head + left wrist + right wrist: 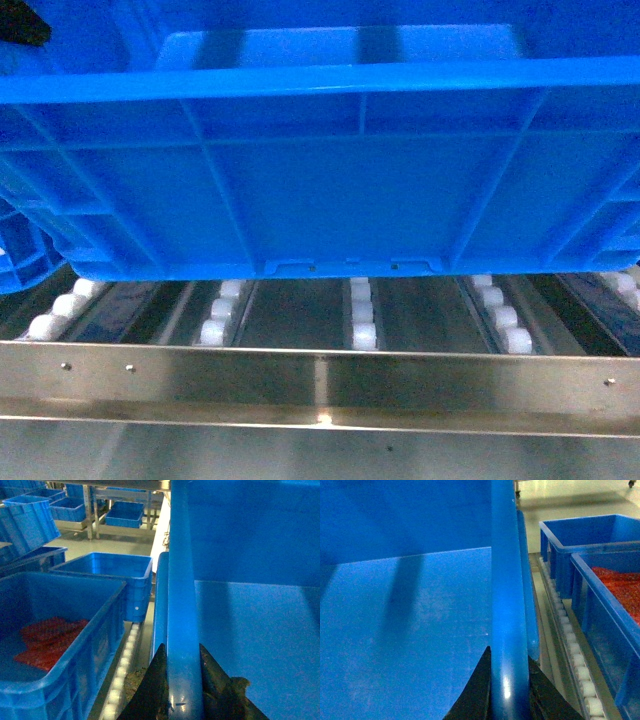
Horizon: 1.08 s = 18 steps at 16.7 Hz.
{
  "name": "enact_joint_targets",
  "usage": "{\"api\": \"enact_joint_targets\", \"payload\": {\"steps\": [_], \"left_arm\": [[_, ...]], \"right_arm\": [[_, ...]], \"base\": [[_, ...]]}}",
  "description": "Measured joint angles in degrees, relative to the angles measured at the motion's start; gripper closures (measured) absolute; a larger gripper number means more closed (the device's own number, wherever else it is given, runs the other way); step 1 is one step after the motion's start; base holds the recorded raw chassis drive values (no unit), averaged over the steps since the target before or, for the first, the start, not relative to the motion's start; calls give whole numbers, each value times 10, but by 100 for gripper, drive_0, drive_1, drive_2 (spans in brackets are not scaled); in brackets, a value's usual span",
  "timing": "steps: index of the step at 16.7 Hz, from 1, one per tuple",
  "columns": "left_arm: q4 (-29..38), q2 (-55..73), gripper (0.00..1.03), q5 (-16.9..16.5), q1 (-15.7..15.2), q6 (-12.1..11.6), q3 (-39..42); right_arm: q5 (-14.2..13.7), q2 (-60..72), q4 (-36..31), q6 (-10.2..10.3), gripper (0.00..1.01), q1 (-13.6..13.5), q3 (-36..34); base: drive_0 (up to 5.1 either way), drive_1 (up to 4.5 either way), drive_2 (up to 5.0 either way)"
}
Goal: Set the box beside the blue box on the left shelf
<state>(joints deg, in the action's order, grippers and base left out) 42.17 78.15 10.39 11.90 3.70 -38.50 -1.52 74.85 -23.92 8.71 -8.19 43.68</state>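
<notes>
Fingers [156,690] of the left gripper [184,692] are straddling the left rim of the box [330,190], one dark pad on each side of the thick rolled edge, clamped on it. Further left in that wrist view, a neighbouring blue crate [55,645] holding red material [47,640] is sitting on the roller rack, with a second blue crate [107,575] behind it; a track of white rollers [125,655] is running in the gap between these crates and the held box.

In the head view the box is filling most of the frame, its ribbed near wall facing the camera and its long axis lying across the view, left to right. Its open top is pointing up and its smooth floor is showing beyond the rim. Its bottom edge is lying just over the rollers of the left shelf [360,320]; whether it is touching them I cannot tell. A steel front rail [320,380] is crossing below.

On the right, the right gripper [509,690] is gripping the opposite rim the same way, its fingers [479,692] pressed to either side of the edge. To the right of it, another roller track [575,665] is running alongside, and two more blue crates [600,590] are standing there, the nearer one holding red contents [622,585].
</notes>
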Motion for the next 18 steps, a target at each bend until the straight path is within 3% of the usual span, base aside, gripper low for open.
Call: {"api": "enact_joint_targets", "payload": {"steps": [5, 18], "left_arm": [[-2, 0, 93, 0, 0, 0, 0], [1, 1, 93, 0, 0, 0, 0]], "right_arm": [[0, 0, 0, 0, 93, 0, 0], [0, 1, 0, 0, 93, 0, 0]], "base": [[0, 430, -430], [0, 0, 0]]}}
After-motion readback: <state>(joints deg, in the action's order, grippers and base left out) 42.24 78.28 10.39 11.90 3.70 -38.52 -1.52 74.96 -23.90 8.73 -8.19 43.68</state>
